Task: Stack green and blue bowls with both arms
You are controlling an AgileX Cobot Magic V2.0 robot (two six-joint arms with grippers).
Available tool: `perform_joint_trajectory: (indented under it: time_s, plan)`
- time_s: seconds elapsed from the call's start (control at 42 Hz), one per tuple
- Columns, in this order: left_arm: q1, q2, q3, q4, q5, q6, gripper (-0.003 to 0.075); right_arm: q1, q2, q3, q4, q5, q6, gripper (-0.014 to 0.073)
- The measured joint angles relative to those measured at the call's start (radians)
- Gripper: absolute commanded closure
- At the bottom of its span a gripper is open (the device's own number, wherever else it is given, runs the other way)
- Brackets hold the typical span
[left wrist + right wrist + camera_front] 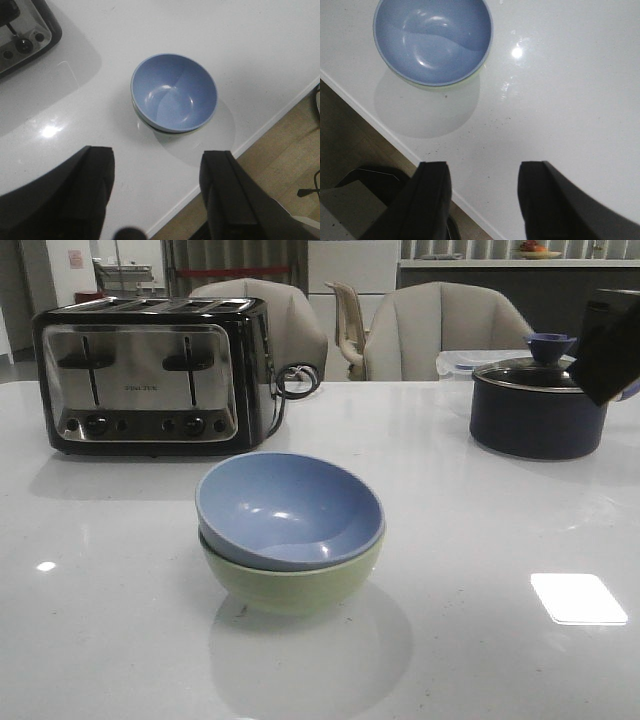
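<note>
The dusty blue bowl (288, 508) sits nested inside the pale green bowl (295, 586) at the middle of the white table, near its front edge. In the left wrist view the blue bowl (174, 92) hides nearly all of the green one. In the right wrist view the blue bowl (433, 39) shows a thin green rim (479, 70) beneath it. My left gripper (157, 155) is open and empty, high above the table's edge, away from the bowls. My right gripper (482, 167) is open and empty, also raised and clear of the stack.
A chrome and black toaster (150, 375) stands at the back left. A dark navy lidded pot (535, 405) stands at the back right, with part of a black arm (615, 345) over it. Chairs (445, 330) stand behind the table. The table's front edge (385, 132) runs close to the bowls.
</note>
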Motion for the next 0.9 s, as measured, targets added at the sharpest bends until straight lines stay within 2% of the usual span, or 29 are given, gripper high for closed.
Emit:
perform_joint_trajectory:
  time_s: [0.238,0.333,0.381,0.476,0.595,0.762,0.905]
  plan:
    - [0.000,-0.207,0.190,0.002,-0.025,0.000,0.0283,0.000,0.000,0.000,0.000,0.000,0.000,0.0167]
    - [0.000,-0.248,0.232,0.015,-0.025,0.000,0.0286,0.000,0.000,0.000,0.000,0.000,0.000,0.0244]
    - [0.000,-0.255,0.245,0.023,-0.027,0.000,0.0290,0.000,0.000,0.000,0.000,0.000,0.000,0.0310]
    - [0.000,-0.260,0.260,0.058,-0.038,-0.032,0.0349,0.000,0.000,0.000,0.000,0.000,0.000,0.0443]
    - [0.000,-0.260,0.268,0.100,-0.050,-0.075,0.0455,0.000,0.000,0.000,0.000,0.000,0.000,0.0564]
    - [0.000,-0.260,0.268,0.114,-0.059,-0.093,0.0621,0.000,0.000,0.000,0.000,0.000,0.000,0.0557]
    - [0.000,-0.260,0.268,0.114,-0.064,-0.104,0.0622,0.000,0.000,0.000,0.000,0.000,0.000,0.0557]
